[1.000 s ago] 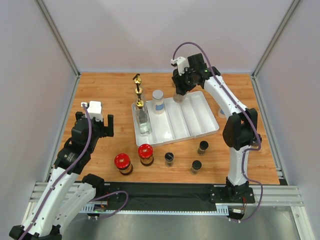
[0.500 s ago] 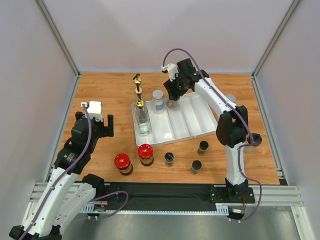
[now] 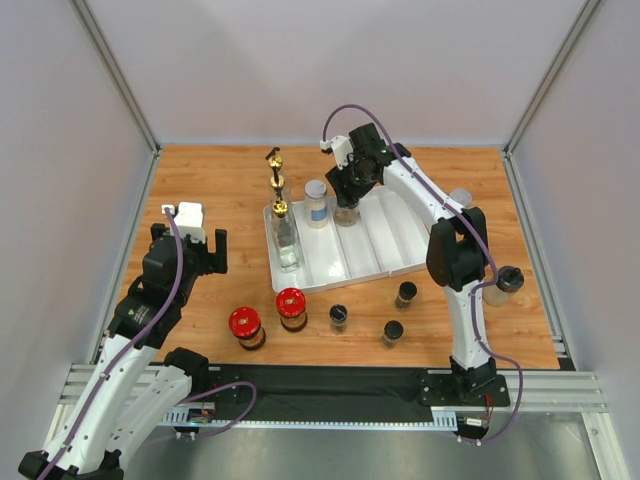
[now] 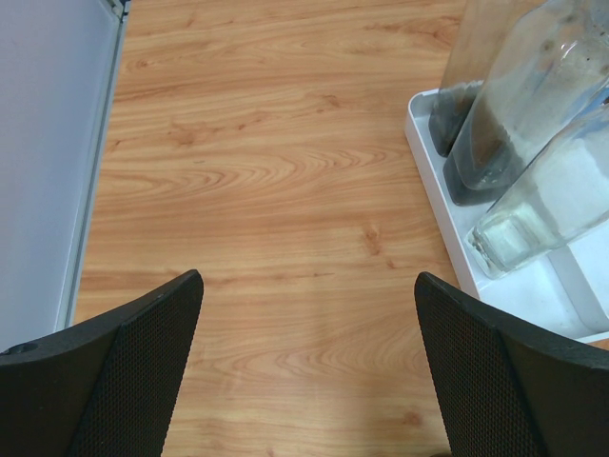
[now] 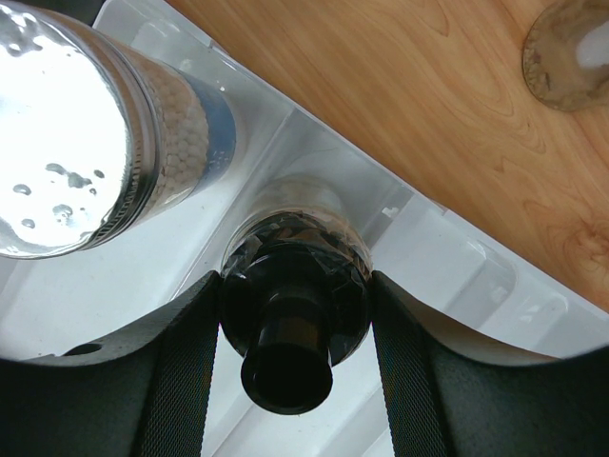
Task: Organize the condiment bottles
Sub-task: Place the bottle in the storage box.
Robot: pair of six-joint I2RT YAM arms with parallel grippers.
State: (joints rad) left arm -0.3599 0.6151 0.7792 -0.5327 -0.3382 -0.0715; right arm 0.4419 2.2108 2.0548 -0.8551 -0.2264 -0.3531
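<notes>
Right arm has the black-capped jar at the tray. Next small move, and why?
Probably ease straight down a touch, then open the jaws. The right gripper is shut on the black-capped jar, which sits inside the white tray at its far end, beside the silver-lidded jar. Whether its base touches the tray floor is unclear, hence the short descent first.

Soft, even light falls from overhead on the desk [image 3: 210, 190], leaving only short, faint shadows beside the white tray [image 3: 400, 237]. In the right wrist view the silver jar lid [image 5: 57, 124] above the tray glares nearly white. In the left wrist view the clear bottles [image 4: 521, 109] in the tray look soft and stretched.
</notes>
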